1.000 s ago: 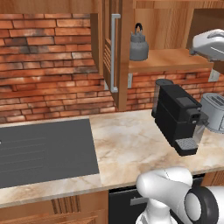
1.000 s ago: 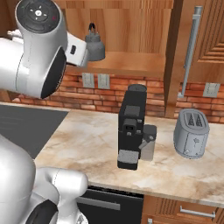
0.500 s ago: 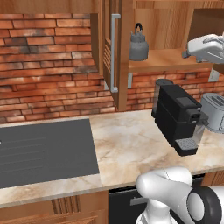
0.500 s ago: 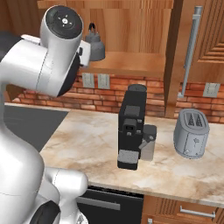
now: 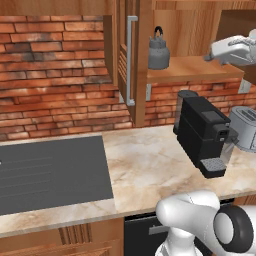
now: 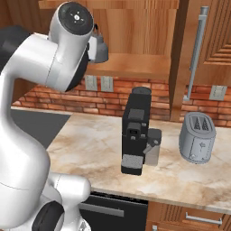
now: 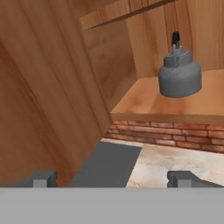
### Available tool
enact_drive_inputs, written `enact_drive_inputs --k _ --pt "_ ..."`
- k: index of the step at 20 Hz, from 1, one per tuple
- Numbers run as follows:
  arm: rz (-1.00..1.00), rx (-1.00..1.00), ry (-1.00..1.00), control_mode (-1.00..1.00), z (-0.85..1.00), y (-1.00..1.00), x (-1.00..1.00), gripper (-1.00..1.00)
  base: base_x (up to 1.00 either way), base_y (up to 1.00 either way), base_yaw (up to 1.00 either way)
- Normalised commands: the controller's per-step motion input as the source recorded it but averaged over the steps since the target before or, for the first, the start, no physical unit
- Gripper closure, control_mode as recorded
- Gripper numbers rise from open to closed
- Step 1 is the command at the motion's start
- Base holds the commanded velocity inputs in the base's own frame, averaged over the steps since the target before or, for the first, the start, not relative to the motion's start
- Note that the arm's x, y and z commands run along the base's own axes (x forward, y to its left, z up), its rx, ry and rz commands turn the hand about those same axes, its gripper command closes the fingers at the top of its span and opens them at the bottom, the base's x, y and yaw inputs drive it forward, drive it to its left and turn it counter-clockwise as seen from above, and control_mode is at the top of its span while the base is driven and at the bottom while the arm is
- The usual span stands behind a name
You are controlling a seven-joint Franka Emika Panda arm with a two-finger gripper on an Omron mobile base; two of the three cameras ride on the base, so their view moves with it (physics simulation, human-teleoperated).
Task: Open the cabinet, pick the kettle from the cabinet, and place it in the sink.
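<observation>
Cabinet (image 5: 125,60) open, kettle (image 7: 179,74) not yet picked up, sink placement still to come.

Doors swung wide in both base views, so the opening step looks done. Gripper (image 7: 111,179) spread wide and empty, fingertips (image 7: 43,178) far apart at the bottom of the hand view, nothing between them. Kettle upright on the open shelf, ahead of the gripper and up to the right in that view, well apart from the fingertips; wooden door panel close on the left side of the gripper. Hand visible at the right edge of the left base view, level with the shelf, with the kettle (image 5: 158,51) off to its left. Left to do, judging from this: reach in, close on the kettle, lift it clear of the shelf, carry it to the sink.
</observation>
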Motion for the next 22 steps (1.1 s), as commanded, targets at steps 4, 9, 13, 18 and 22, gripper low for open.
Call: enact_drive_inputs --k 4,9,13,18,22 --pt "0.0 -0.09 -0.11 -1.0 -0.01 0.04 0.21 -1.0 0.0 0.0 0.0" --pt "0.0 -0.11 -0.15 -1.0 -0.05 0.03 0.2 -1.0 0.0 0.0 0.0" --pt "0.0 -0.01 -0.01 -1.0 0.02 0.03 0.25 -1.0 0.0 0.0 0.0" --pt "0.0 0.0 0.06 -1.0 0.16 0.0 0.27 -1.0 0.0 0.0 0.0" --pt "0.0 0.01 0.09 -1.0 0.13 0.06 0.33 -1.0 0.0 0.0 0.0"
